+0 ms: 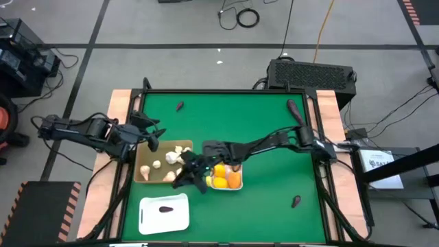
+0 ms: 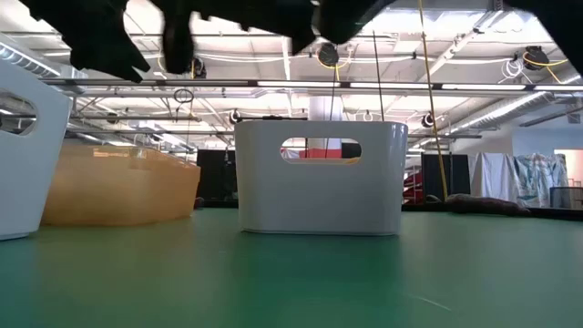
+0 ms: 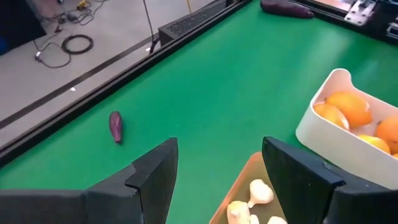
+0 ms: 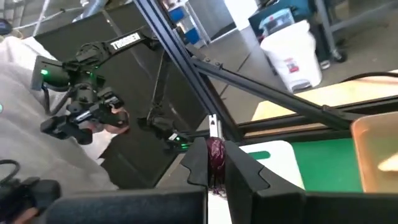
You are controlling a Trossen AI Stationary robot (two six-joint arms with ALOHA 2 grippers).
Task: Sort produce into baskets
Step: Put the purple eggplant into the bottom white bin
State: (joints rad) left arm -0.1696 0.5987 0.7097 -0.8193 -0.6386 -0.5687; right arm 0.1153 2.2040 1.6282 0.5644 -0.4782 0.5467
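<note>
My right gripper (image 1: 186, 177) hovers between the tan tray (image 1: 143, 173) and the white tray of oranges (image 1: 236, 185). It is shut on a small dark purple vegetable (image 4: 216, 157). My left gripper (image 1: 152, 138) is open and empty over the tan tray's far left corner; its fingers (image 3: 155, 180) frame the tray's garlic bulbs (image 3: 258, 191). A second white tray (image 1: 147, 221) near the front edge holds one purple vegetable (image 1: 165, 209). Oranges (image 3: 348, 109) fill the other white tray. My right gripper pinches the purple vegetable between its two fingers, whose tips (image 4: 198, 163) close on its sides. The vegetable's end (image 4: 216, 148) sticks out past the fingertips. It is lifted clear of the table, above the front white tray's edge (image 4: 277, 155).
Loose purple vegetables lie on the green table: a small one at the far side (image 1: 180, 106), a long one at the far right (image 1: 295, 110), and one at the near right (image 1: 296, 201). A person's hand (image 4: 112, 118) holds a controller beyond the table. Open room lies at the right.
</note>
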